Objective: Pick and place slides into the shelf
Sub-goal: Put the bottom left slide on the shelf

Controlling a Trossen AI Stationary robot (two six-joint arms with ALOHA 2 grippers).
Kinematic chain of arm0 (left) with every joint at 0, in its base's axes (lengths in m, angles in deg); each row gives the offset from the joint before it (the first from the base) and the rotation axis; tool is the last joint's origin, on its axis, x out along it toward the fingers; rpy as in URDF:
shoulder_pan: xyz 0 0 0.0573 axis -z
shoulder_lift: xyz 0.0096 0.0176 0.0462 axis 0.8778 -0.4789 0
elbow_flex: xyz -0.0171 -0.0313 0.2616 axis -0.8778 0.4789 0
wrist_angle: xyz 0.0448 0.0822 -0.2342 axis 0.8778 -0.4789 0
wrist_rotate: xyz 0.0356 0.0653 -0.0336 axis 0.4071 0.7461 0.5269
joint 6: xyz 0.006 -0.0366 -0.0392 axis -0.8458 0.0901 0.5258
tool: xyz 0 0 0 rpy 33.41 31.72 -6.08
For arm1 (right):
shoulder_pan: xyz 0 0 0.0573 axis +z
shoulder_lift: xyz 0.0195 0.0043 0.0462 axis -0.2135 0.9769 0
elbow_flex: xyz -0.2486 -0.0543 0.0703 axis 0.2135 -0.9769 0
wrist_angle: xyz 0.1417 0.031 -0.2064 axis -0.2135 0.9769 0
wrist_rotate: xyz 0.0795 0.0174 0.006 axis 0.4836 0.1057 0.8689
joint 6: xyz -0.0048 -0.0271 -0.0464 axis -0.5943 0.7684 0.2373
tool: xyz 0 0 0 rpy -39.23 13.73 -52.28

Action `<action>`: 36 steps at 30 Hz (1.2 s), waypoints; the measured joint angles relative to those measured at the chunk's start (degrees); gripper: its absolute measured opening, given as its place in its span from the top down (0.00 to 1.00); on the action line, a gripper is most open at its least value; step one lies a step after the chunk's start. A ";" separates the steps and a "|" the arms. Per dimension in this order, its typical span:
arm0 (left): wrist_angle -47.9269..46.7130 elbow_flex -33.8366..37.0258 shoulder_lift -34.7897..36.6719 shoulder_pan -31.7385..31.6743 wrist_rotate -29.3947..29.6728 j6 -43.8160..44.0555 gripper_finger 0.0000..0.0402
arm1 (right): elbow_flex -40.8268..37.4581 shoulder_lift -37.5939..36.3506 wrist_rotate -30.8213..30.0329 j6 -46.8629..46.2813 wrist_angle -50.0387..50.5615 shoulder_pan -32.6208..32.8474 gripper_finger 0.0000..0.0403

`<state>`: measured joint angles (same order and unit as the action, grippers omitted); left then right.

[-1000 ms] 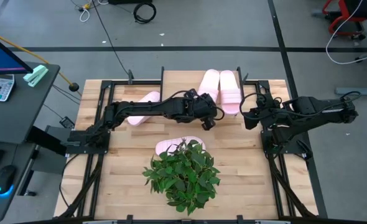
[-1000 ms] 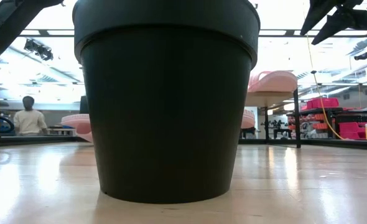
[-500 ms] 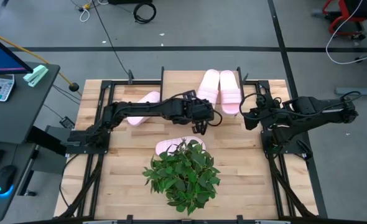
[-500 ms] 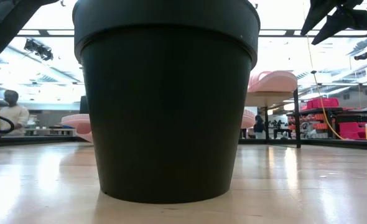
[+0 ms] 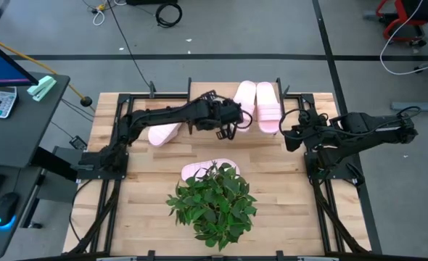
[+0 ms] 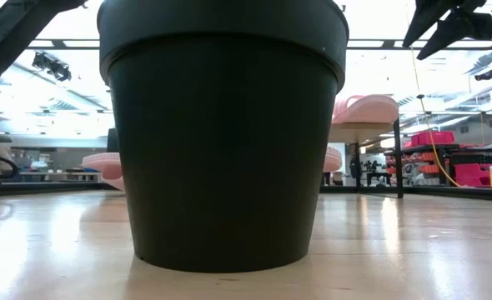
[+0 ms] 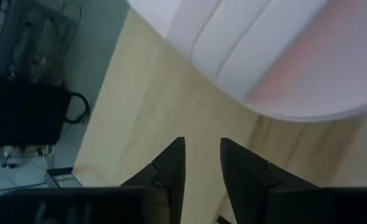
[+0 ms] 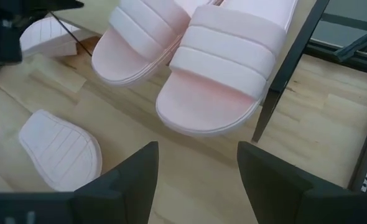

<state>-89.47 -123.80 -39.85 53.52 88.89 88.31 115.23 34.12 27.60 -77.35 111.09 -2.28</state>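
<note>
Left gripper (image 5: pixel 229 129) has shifted slightly toward the shelf (image 8: pixel 308 37), fingers (image 7: pixel 171 165) narrowly parted, empty. Right gripper (image 5: pixel 288 138) waits, fingers (image 8: pixel 134 174) released. Two slides (image 5: pixel 256 106) on shelf.

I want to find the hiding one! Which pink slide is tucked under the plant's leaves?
The slide nearest the plant, lying alone on the table in front. Leaves cover part of it; the other three lie farther back, uncovered by leaves.

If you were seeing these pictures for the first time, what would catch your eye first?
Probably the leafy potted plant at the table's near middle, partly covering one pink slide. Behind it, two pink slides sit side by side on the shelf, with the left gripper hovering just beside them, empty.
</note>
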 joint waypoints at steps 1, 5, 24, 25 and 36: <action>0.41 -0.01 -0.03 -0.48 -0.27 -0.07 0.75 | 0.00 0.00 -0.11 0.00 0.00 0.01 0.44; -0.76 -0.07 -0.30 -1.99 -2.91 -0.48 0.79 | 0.00 0.00 -0.86 0.14 0.00 0.02 0.44; -0.18 -0.03 -2.23 -2.18 -17.50 2.50 0.79 | 0.00 0.00 -1.69 0.42 -0.04 0.01 0.44; 0.60 -0.04 -2.56 -2.02 -18.12 2.63 0.79 | 0.00 0.00 -1.68 0.42 -0.07 0.02 0.44; 5.66 -0.02 -4.34 -0.01 -18.23 3.22 0.74 | 0.00 0.01 -1.71 0.39 -0.20 0.00 0.44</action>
<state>-83.81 -123.82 -44.18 53.51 70.66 91.53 115.23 34.14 25.89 -76.95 110.90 -2.28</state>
